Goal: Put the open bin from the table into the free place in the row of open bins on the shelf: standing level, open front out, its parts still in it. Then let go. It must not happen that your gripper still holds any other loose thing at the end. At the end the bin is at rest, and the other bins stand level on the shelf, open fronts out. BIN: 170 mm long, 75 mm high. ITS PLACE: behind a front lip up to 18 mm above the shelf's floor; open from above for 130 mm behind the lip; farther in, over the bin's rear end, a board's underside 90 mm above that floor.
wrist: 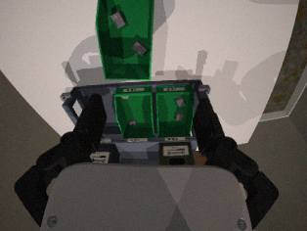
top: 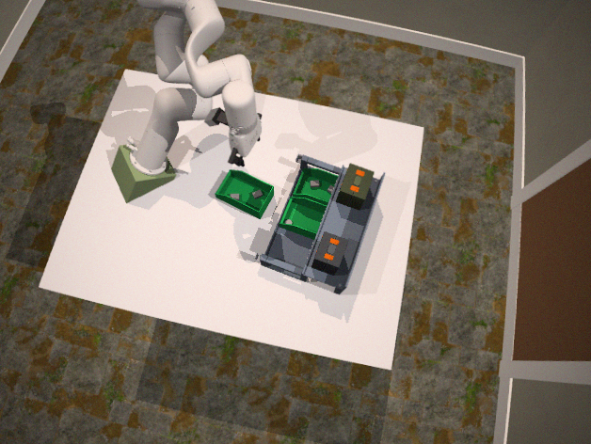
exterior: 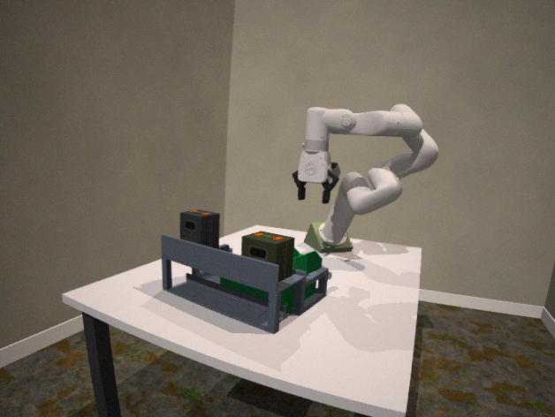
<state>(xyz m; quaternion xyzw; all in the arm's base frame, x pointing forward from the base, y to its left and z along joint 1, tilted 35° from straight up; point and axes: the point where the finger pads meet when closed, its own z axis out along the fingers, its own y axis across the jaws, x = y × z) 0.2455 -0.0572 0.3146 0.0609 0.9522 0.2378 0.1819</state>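
While the gripper [exterior: 313, 195] hangs with jaws apart and empty, the shelf [wrist: 132, 88] labels are too blurred to read.

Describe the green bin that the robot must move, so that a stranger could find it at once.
On the white table, between the arm's green base and the grey shelf, one green bin stands alone on the tabletop. Unlike the two green bins in the shelf's row, it is outside the shelf.

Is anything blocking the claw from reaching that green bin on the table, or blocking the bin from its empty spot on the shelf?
Nothing visible does. The open gripper hangs in free air above the loose green bin. Between that bin and the free place at the end of the row lies only bare table; the shelf's low front lip must be cleared.
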